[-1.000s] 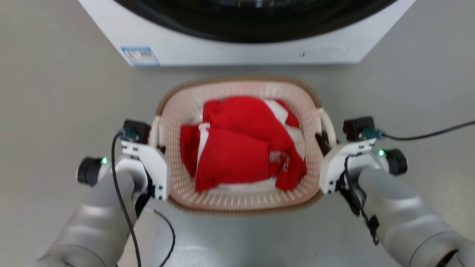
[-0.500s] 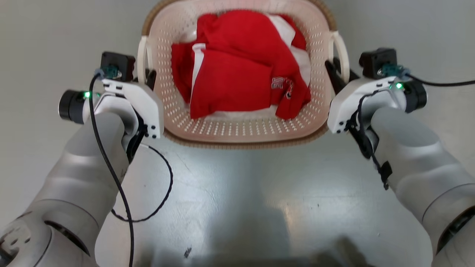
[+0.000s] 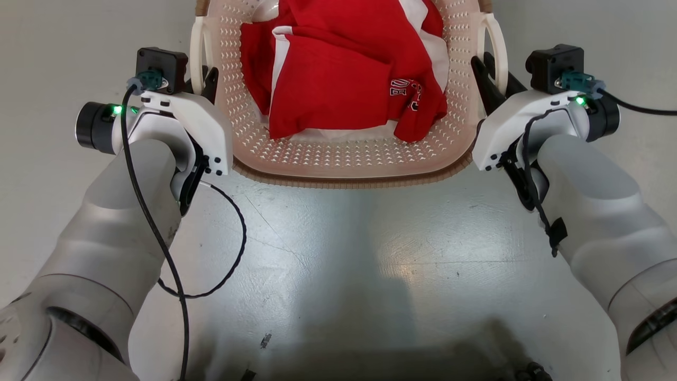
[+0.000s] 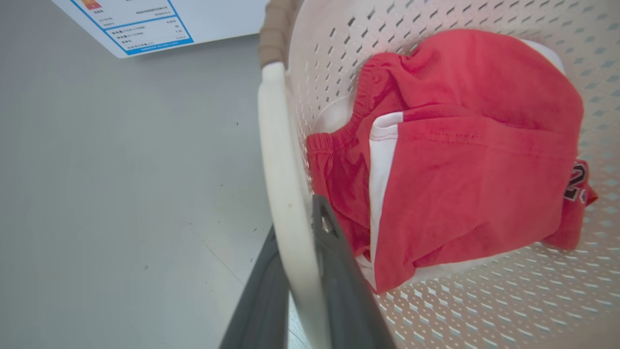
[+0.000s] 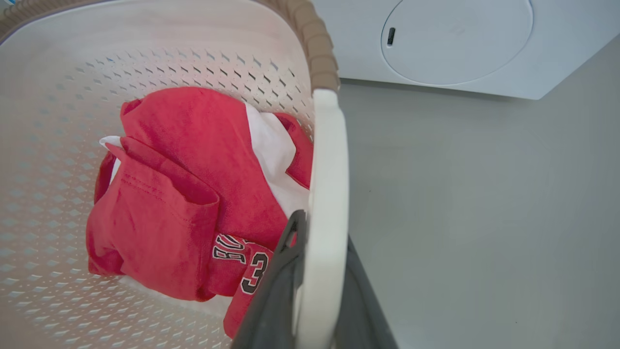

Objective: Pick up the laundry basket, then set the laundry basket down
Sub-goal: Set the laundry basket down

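Observation:
The laundry basket (image 3: 349, 159), cream perforated plastic with a brown rim, sits at the top of the head view with red and white clothes (image 3: 338, 69) inside. My left gripper (image 3: 207, 87) is shut on the basket's left white handle (image 3: 197, 50). In the left wrist view the handle (image 4: 286, 194) runs between the two dark fingers (image 4: 339, 281). My right gripper (image 3: 489, 76) is shut on the right handle (image 3: 498, 47), and its wrist view shows the handle (image 5: 329, 184) clamped between the fingers (image 5: 271, 295). The basket's far end is cut off by the top edge.
A white washing machine (image 5: 436, 43) stands just beyond the basket, and its label (image 4: 140, 29) shows at the top of the left wrist view. Grey floor (image 3: 338, 264) spreads below and to both sides. A black cable (image 3: 232, 254) loops under my left arm.
The whole head picture has shifted: the washing machine has left it and the basket now sits higher and looks larger. Both grippers have stayed on the handles throughout.

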Tool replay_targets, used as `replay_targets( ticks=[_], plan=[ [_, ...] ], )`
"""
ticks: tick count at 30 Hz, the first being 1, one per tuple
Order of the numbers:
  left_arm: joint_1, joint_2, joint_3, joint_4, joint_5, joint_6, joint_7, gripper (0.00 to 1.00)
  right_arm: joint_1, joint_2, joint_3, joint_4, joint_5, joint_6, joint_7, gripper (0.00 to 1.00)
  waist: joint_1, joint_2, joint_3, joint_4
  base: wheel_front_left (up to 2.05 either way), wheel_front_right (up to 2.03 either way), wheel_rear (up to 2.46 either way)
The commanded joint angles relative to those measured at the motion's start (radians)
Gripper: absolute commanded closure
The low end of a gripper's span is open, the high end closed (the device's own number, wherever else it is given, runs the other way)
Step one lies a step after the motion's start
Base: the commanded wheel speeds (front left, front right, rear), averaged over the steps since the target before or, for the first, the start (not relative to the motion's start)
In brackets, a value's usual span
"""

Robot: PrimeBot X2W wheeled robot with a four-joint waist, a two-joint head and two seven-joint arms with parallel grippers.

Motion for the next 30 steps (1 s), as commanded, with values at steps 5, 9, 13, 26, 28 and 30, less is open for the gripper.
replay_targets(
  ticks=[5,9,13,26,28,30],
  plan=[
    [-0.009,0.038,0.039,-0.025,0.046,0.007,-0.014,1.0,0.09,0.042,-0.04,-0.027,-0.079,0.018,-0.009,1.0,0.0,0.0,0.004,0.001,0.0,0.0,0.0],
    [-0.006,0.032,0.047,-0.018,0.054,0.002,-0.014,1.0,0.096,0.046,-0.061,-0.027,-0.101,0.018,-0.009,1.0,0.0,0.0,0.006,0.002,0.0,0.0,0.0],
    [-0.002,0.023,0.057,-0.006,0.061,-0.005,-0.014,1.0,0.101,0.051,-0.083,-0.026,-0.126,0.018,-0.009,1.0,0.0,0.0,0.008,0.003,0.0,0.0,0.0],
    [-0.001,0.0,0.078,0.027,0.077,-0.025,-0.014,1.0,0.11,0.057,-0.131,-0.017,-0.177,0.018,-0.009,1.0,0.0,0.0,0.022,0.003,0.0,0.0,0.0],
    [-0.003,-0.002,0.081,0.03,0.079,-0.026,-0.014,1.0,0.112,0.058,-0.137,-0.014,-0.182,0.018,-0.009,1.0,0.0,0.0,0.025,0.003,0.0,0.0,0.0],
    [-0.003,-0.004,0.083,0.033,0.081,-0.028,-0.014,1.0,0.113,0.06,-0.142,-0.013,-0.187,0.018,-0.009,1.0,0.0,0.0,0.027,0.004,0.0,0.0,0.0]
  ],
)
